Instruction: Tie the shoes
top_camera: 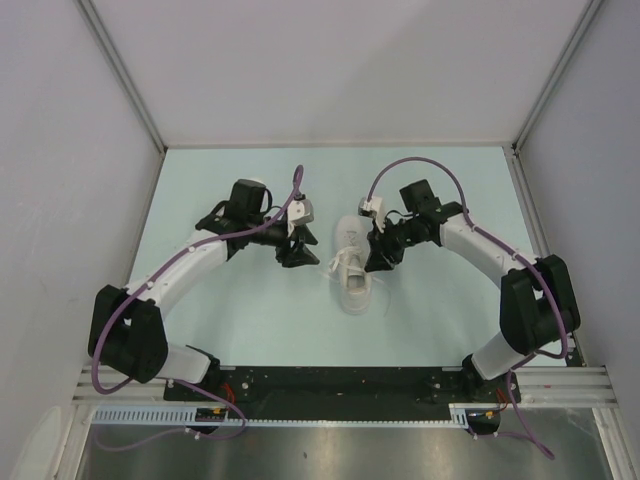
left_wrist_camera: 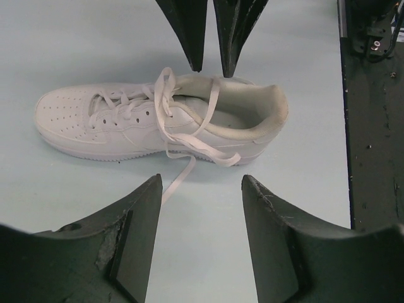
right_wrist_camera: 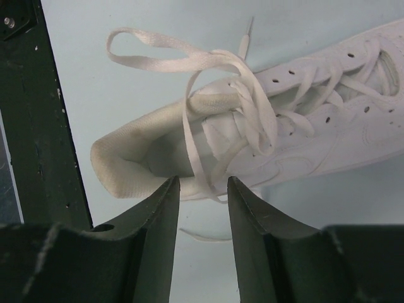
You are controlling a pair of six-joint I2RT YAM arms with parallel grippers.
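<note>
One white sneaker (top_camera: 352, 285) stands upright on the pale table between my two grippers, heel toward the arm bases. Its laces (left_wrist_camera: 169, 113) are untied and loose. One end trails on the table toward my left gripper (left_wrist_camera: 201, 180), which is open and empty, a little short of the shoe's side. My right gripper (right_wrist_camera: 202, 180) is open at the shoe's other side by the heel, with a lace strand (right_wrist_camera: 192, 148) hanging between its tips, not pinched. A lace loop (right_wrist_camera: 158, 47) lies over the collar. The right fingers (left_wrist_camera: 189, 38) show beyond the shoe. The second shoe is out of view.
The black mounting rail (top_camera: 340, 385) runs along the near table edge and shows in the left wrist view (left_wrist_camera: 372, 126) and the right wrist view (right_wrist_camera: 38, 126). White enclosure walls (top_camera: 330, 70) stand at the back and both sides.
</note>
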